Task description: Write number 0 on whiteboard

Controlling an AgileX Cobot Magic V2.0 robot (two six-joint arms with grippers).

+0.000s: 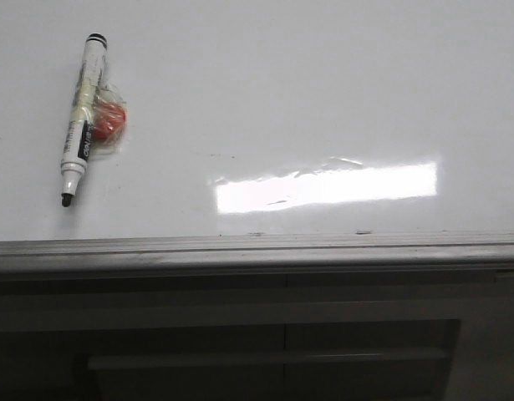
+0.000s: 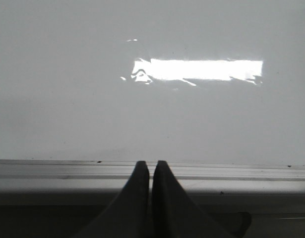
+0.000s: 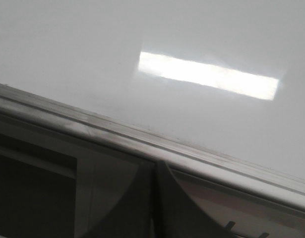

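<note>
Front view has the whiteboard [image 1: 265, 92] blank, no 0 on it yet, and the marker [image 1: 83, 117] lying uncapped at the far left against a red thing [image 1: 108, 122]. Left gripper [image 2: 151, 171] and right gripper [image 3: 154, 173] both sit clenched and empty by the rail [image 1: 257, 249]. My worry: a sloppy grab drags in that red bit or rolls the pen, smearing ink

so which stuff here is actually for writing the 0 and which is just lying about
For the job:
- whiteboard, no 0 drawn on it yet
- marker, uncapped, lying on the board

Just lying about:
- red object in clear wrap, against the marker
- dark cabinet front
</note>
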